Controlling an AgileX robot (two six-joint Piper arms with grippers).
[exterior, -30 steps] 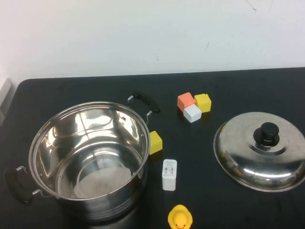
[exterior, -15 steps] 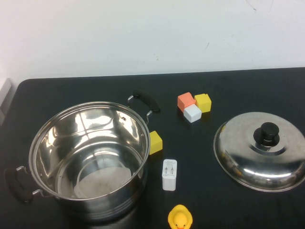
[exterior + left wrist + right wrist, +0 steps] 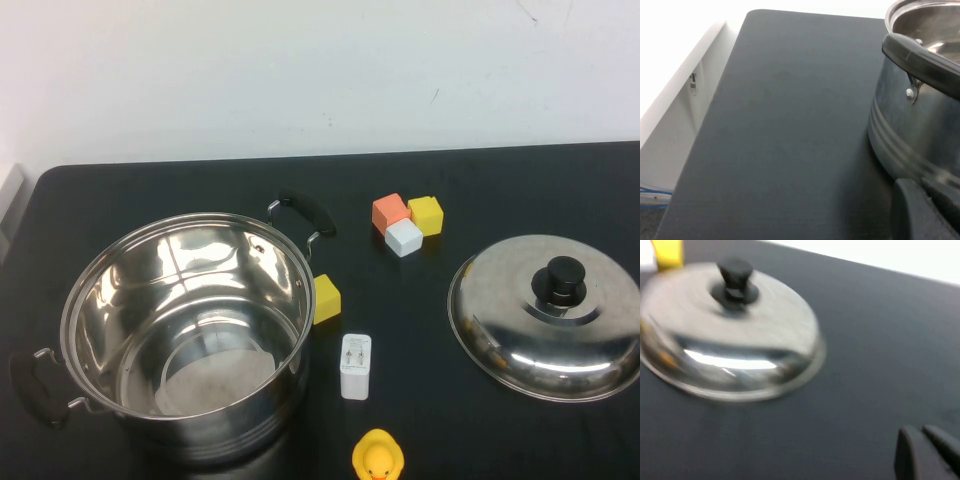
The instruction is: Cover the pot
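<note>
The large steel pot [image 3: 185,255] stands open at the front left of the black table, with black handles at its far right and near left. The domed steel lid [image 3: 520,335] with a black knob [image 3: 561,279] lies flat on the table at the right, apart from the pot. Neither gripper shows in the high view. In the left wrist view, my left gripper [image 3: 925,192] is shut and empty, well above the table, in front of the pot. In the right wrist view, my right gripper [image 3: 918,432] is shut and empty, off to one side of the lid [image 3: 730,335].
Orange [image 3: 391,211], yellow [image 3: 426,214] and white [image 3: 404,238] cubes sit behind the middle. A yellow cube [image 3: 326,298] touches the pot's right side. A white charger [image 3: 355,366] and a yellow duck [image 3: 378,458] lie in front. The table's left edge [image 3: 715,95] is near the pot.
</note>
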